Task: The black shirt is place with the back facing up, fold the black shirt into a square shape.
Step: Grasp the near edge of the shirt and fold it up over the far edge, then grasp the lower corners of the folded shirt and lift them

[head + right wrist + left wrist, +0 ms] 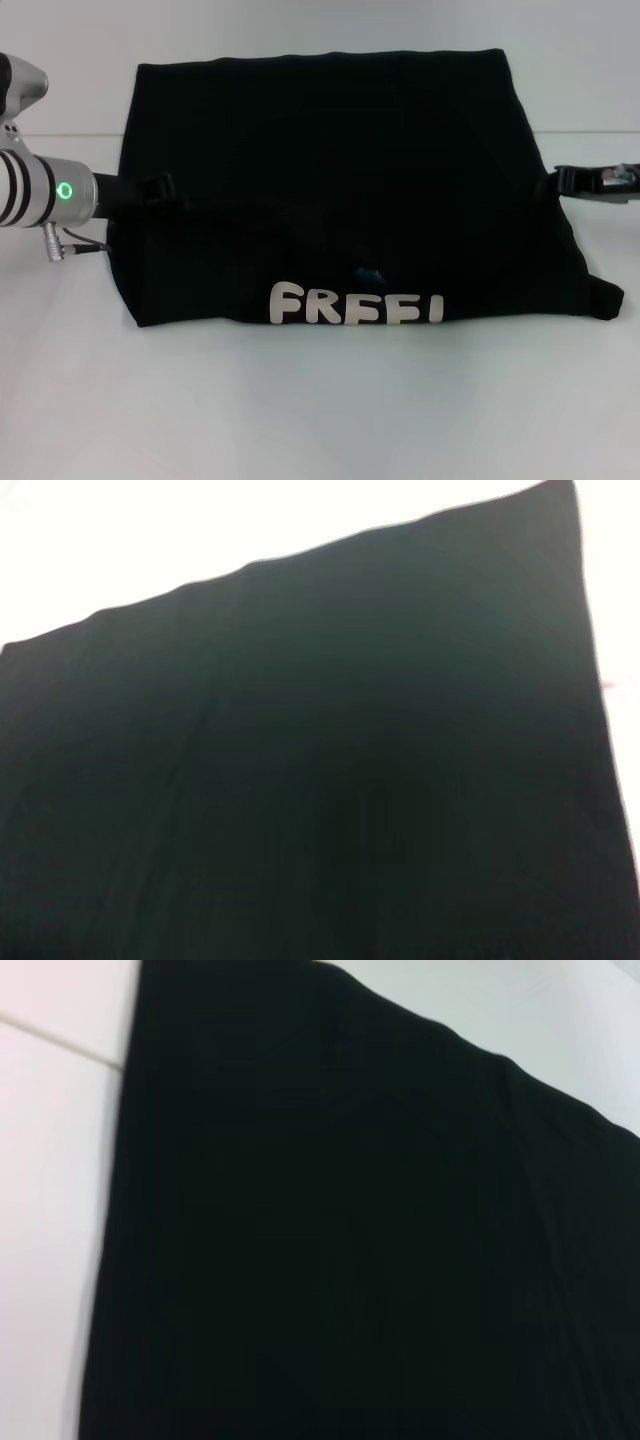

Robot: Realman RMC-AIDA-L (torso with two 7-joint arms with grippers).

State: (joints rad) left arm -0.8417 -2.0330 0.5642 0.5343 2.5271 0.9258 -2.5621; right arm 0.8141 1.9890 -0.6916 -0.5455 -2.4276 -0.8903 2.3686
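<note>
Flat on white surface (320, 400): one black shirt (340, 180), folded to a rough rectangle, white "FREE!" lettering (355, 303) along near edge, half cut off by fold. Left gripper (165, 188) at shirt's left edge, mid-height; right gripper (565, 182) at right edge, opposite. Fingers of both black against black cloth; spread and hold impossible to tell. Two arms, one garment. Wrist views filled by black fabric (350, 1240) (330, 800) over pale surface.
</note>
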